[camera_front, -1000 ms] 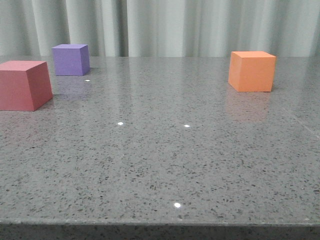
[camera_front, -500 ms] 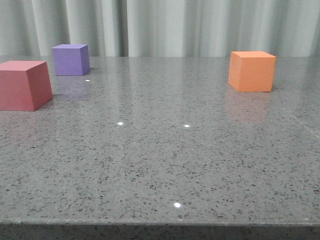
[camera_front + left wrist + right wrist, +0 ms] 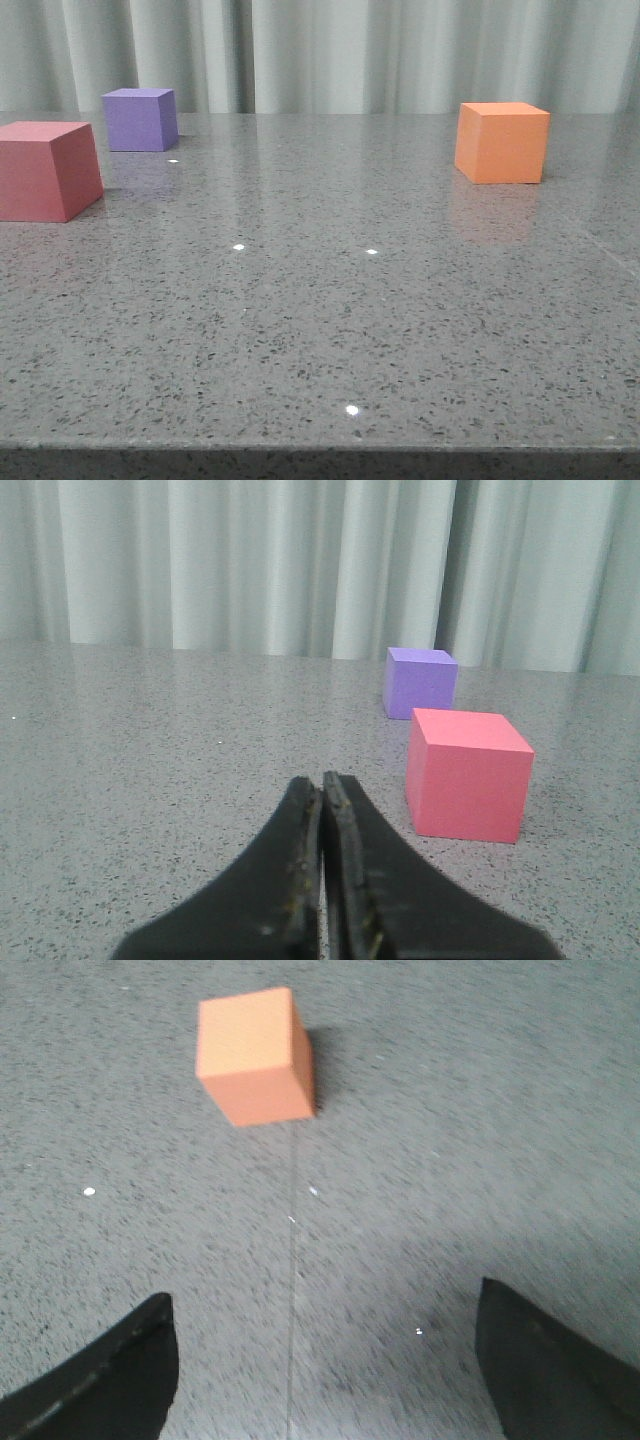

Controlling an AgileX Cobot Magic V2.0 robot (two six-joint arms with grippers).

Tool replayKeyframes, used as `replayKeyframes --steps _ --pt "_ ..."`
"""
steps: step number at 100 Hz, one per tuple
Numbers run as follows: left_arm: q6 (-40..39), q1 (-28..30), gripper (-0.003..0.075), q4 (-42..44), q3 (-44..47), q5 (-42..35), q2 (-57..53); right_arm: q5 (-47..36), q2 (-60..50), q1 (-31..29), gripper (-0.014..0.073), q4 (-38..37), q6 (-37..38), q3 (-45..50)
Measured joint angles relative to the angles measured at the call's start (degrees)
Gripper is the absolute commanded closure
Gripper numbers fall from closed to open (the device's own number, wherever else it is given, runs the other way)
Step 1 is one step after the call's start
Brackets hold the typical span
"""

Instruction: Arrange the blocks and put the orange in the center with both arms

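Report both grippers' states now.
Left gripper: shut, holding nothing.
Right gripper: open, empty, apart from the orange cube.

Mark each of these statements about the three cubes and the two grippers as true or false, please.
1. The orange cube stands alone on the right of the table. True.
2. The purple cube is stacked on the red cube. False: both rest on the table, the purple one farther back.
3. The left gripper has its fingers closed with nothing between them. True.
4. The right gripper holds the orange cube. False: its fingers are wide apart and the cube lies ahead, untouched.
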Motion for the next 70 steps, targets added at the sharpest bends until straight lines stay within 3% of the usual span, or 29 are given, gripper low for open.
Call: replayKeyframes --steps 30,70 --pt "0.0 0.0 0.0741 0.0 0.0 0.0 0.0 -2.2 19.6 7.4 -0.0011 -3.2 -0.3 -12.5" --pt "0.0 0.0 0.0741 0.0 0.0 0.0 0.0 -2.2 37.5 7.8 -0.0011 -7.1 -0.4 -25.6"
